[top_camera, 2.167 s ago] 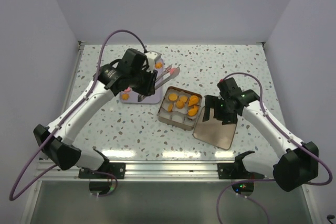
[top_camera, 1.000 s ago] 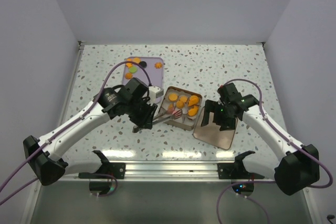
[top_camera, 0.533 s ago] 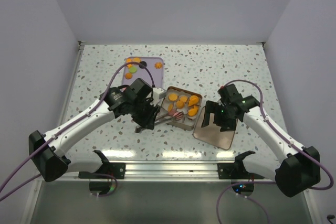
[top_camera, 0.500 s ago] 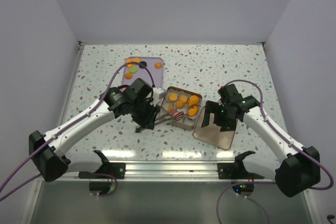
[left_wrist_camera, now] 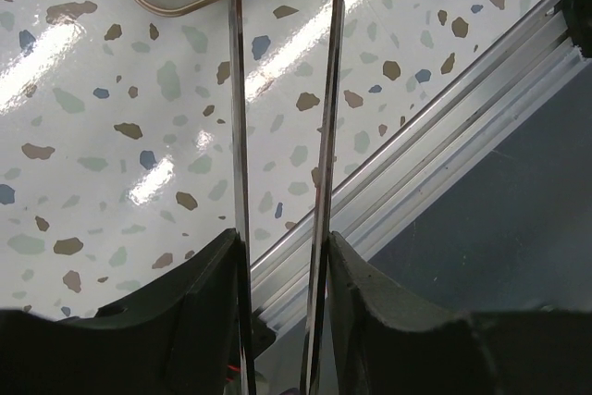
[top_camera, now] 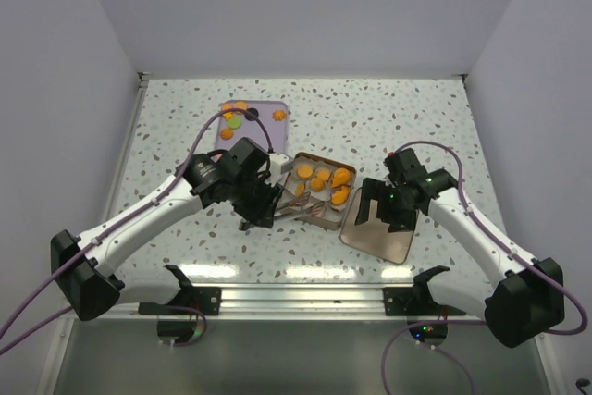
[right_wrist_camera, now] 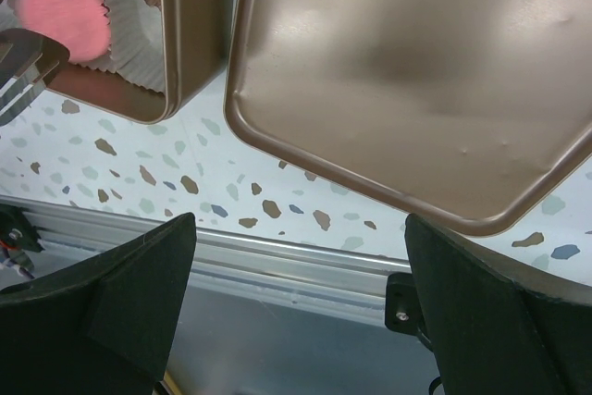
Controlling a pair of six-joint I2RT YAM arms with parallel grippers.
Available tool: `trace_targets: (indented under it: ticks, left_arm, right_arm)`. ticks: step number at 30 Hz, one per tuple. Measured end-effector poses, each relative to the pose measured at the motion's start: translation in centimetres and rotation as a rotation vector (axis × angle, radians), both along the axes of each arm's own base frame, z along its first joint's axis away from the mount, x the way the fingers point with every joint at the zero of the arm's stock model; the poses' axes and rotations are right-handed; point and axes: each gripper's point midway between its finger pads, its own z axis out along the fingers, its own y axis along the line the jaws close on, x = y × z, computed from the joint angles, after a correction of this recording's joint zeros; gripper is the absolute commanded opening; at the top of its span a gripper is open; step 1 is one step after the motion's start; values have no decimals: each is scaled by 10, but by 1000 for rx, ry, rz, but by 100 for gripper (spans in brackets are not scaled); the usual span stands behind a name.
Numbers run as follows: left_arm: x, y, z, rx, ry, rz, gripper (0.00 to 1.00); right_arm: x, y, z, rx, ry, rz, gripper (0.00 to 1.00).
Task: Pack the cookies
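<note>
You are placing the pink cookie (right_wrist_camera: pixel 60 2) in the tin (right_wrist_camera: pixel 190 25) — left gripper (left_wrist_camera: pixel 282 265) pinches the tongs (left_wrist_camera: pixel 235 136), right gripper (right_wrist_camera: pixel 301 302) spread. Next, lift clear and fetch another.

Bright, even overhead light fills the top view; the worktop (top_camera: pixel 407 117) shows white glare streaks along its near edge and only soft shadows. In the left wrist view such streaks cross it too, the tongs (left_wrist_camera: pixel 237 117) glint, and the fingers (left_wrist_camera: pixel 185 312) of the left hand (left_wrist_camera: pixel 282 242) are dark and soft. In the right wrist view the lid (right_wrist_camera: pixel 416 71) carries hazy highlights; the pink cookie (right_wrist_camera: pixel 61 2) is blurred.
</note>
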Motion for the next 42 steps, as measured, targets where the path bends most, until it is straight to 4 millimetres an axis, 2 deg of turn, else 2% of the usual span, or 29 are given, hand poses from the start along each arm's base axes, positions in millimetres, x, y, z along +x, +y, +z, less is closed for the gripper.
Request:
trace_targets:
  ticks: [3,9,12,17,21,24,28,33,42]
  left_arm:
    - [1,-1,1,-4,-6,0,48]
    - [3,-1,1,-3,-12,3,46]
    - [8,-4,10,-15,-36,8,46]
    - [34,-19,51,-70,-142,34,46]
    - [59,-30,71,-83,-202,67,46]
    - [84,-28,76,-61,-231,125,46]
    - [129,-3,69,-1,-250,268,47]
    - [176,32,49,84,-249,420,48]
    - [229,40,-5,165,-181,491,48]
  right_arm:
    - [0,0,0,0,0,0,99]
    - [0,0,0,0,0,0,99]
    - [0,0,0,-1,1,0,99]
    - [0,0,-1,-2,1,0,99]
    - [1,-3,-1,-16,-3,0,99]
    - [1,-5,-2,-28,-6,-1,99]
    - [1,-7,-2,-38,-7,2,99]
    - [0,-10,-3,-59,-7,4,99]
    - [8,-10,-1,-79,0,13,99]
